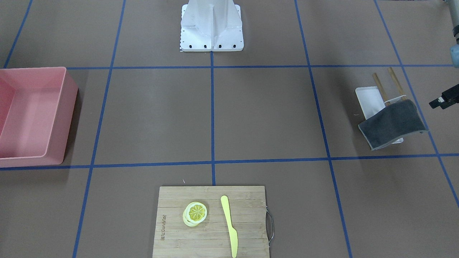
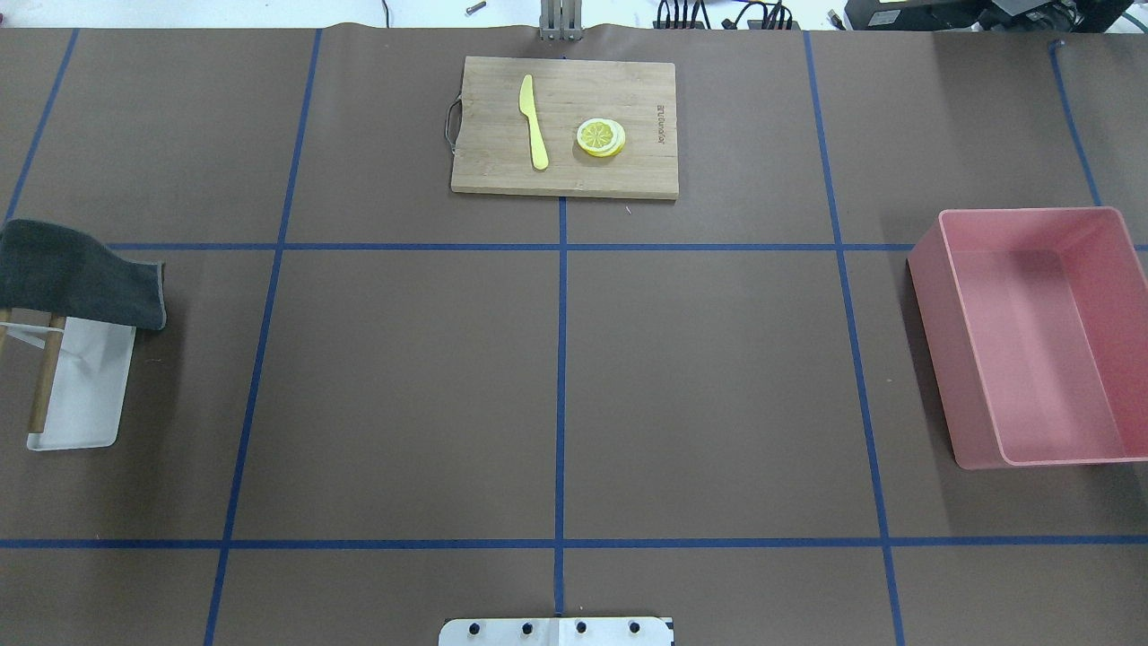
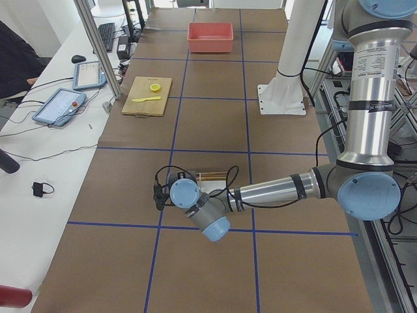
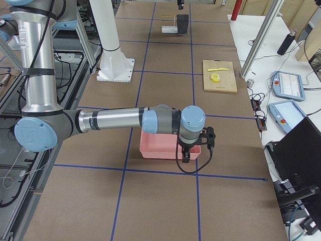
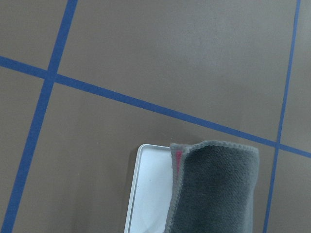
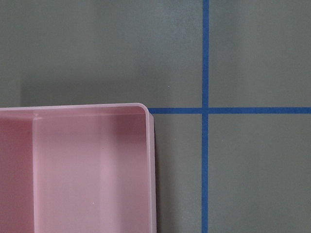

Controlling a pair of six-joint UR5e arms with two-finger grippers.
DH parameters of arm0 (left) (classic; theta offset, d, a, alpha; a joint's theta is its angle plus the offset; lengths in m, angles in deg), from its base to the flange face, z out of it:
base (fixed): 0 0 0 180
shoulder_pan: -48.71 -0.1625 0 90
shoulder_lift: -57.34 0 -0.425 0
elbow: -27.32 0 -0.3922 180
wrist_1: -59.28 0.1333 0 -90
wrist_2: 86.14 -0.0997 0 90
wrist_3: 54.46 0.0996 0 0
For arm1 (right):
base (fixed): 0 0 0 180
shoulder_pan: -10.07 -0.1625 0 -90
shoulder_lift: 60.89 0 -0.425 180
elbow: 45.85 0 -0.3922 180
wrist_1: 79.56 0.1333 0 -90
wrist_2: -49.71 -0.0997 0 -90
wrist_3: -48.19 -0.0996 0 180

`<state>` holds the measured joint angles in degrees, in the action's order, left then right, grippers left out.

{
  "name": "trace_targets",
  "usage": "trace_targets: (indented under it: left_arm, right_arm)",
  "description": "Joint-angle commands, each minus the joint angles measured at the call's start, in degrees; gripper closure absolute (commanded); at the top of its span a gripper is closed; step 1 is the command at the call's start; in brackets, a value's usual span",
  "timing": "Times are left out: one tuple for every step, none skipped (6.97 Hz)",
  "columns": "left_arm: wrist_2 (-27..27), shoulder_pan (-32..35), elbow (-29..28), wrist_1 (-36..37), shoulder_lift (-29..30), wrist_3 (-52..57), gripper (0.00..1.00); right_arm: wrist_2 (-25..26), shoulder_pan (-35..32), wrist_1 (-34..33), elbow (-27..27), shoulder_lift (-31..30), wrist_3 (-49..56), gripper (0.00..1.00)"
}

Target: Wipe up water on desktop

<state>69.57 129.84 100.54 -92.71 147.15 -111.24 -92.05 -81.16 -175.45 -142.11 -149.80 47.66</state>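
The desktop (image 2: pixel 404 386) is a large brown surface crossed by blue tape lines; I make out no water patch on it. A dark grey cloth (image 1: pixel 392 123) hangs over a small wooden-post rack above a white tray (image 1: pixel 369 100). It also shows at the overhead view's left edge (image 2: pixel 72 274) and in the left wrist view (image 5: pixel 214 189). My left gripper (image 1: pixel 444 100) hovers just beside the cloth, only a black part showing; I cannot tell if it is open. My right gripper (image 4: pixel 186 153) hangs over the pink bin's corner, seen only from the side, state unclear.
A pink bin (image 2: pixel 1031 341) stands on the robot's right side, also in the right wrist view (image 6: pixel 73 170). A bamboo cutting board (image 2: pixel 565 126) at the far edge holds a yellow knife (image 2: pixel 534 121) and lemon slices (image 2: pixel 601 136). The robot's white base (image 1: pixel 211 25) sits at the near edge.
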Motion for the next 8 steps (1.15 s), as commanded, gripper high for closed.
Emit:
trace_targets:
  left_arm:
    - [-0.4,0.0,0.2,-1.6,-0.2,-0.1,0.02]
    - [-3.3,0.1,0.7,-2.0,-0.4,0.0,0.02]
    - [-7.9,0.2,1.2,-2.8,-0.5,-0.4,0.02]
    - [-12.9,0.8,2.5,-2.6,0.0,-2.5,0.02]
    - [-18.6,1.8,3.8,-1.9,-0.1,-2.4,0.02]
    - [-22.4,1.9,4.0,-1.9,-1.4,-2.3,0.02]
    - [-23.3,1.7,3.9,-2.6,-3.5,-4.5,0.02]
    - [-23.4,1.7,3.6,-5.8,-3.8,-11.8,0.02]
  right_arm:
    - [0.0,0.0,0.0,-0.1,0.1,0.0,0.00]
    - [0.1,0.0,0.1,-0.1,0.1,0.0,0.00]
    - [0.0,-0.1,0.0,-0.1,0.1,0.0,0.00]
    - [0.1,0.0,0.0,0.0,0.1,0.0,0.00]
    - [0.1,0.0,0.0,0.0,0.1,0.0,0.00]
    - [0.1,-0.1,0.0,-0.1,0.1,0.0,0.00]
    - [0.1,0.0,0.1,-0.1,0.1,0.0,0.00]
    - [0.1,0.0,0.1,-0.2,0.1,0.0,0.00]
